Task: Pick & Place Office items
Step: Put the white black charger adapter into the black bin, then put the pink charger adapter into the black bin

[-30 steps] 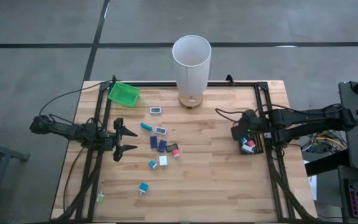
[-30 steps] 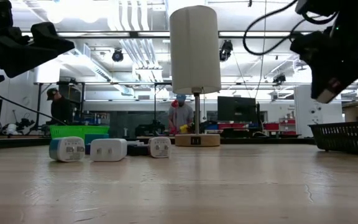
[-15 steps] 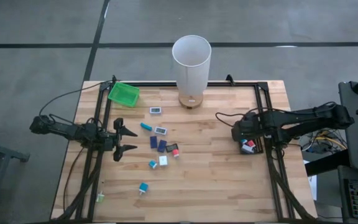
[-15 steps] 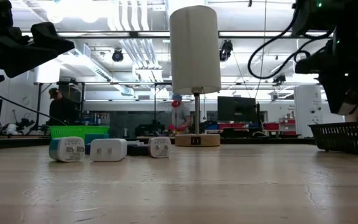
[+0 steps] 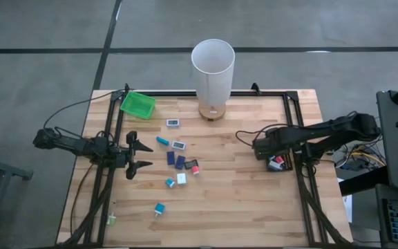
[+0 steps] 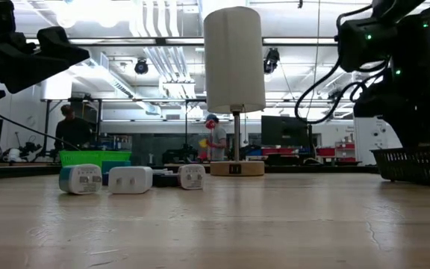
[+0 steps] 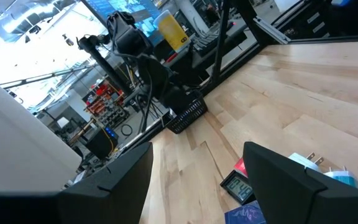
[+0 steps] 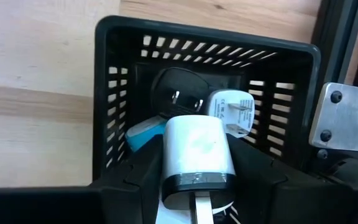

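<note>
Right wrist view alone showed inside the black basket (image 8: 123,93): a black plug, a white plug with prongs, a teal piece. It also showed the right claw (image 8: 197,180) clamped on a white charger block (image 8: 196,149) with a dark band, just above the basket. In the high view the basket (image 5: 276,164) sat at the counter's (image 5: 240,200) right edge; the remaining office items (image 5: 178,162) lay scattered left of centre. Left claw (image 5: 142,155) hovered at the left edge, fingers apart, holding nothing.
</note>
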You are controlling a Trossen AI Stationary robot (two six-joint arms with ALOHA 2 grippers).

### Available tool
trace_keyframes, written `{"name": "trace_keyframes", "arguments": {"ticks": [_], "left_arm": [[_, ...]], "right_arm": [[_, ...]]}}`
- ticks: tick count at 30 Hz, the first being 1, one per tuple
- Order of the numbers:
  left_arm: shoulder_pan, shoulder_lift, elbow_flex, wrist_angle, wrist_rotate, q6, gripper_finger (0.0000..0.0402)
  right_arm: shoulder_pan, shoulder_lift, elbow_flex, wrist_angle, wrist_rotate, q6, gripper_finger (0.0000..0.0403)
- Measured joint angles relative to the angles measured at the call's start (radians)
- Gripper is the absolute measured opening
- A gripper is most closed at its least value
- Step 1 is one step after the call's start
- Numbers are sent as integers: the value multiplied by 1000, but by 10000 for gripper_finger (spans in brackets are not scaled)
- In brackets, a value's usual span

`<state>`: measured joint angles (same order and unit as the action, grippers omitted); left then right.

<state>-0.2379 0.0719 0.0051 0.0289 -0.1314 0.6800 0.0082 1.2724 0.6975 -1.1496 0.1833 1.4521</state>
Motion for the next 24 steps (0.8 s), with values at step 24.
{"name": "trace_keyframes", "arguments": {"ticks": [24], "left_arm": [[0, 0, 0, 0, 0, 0, 257]], "right_arm": [[0, -22, 4, 3, 26, -27, 205]]}}
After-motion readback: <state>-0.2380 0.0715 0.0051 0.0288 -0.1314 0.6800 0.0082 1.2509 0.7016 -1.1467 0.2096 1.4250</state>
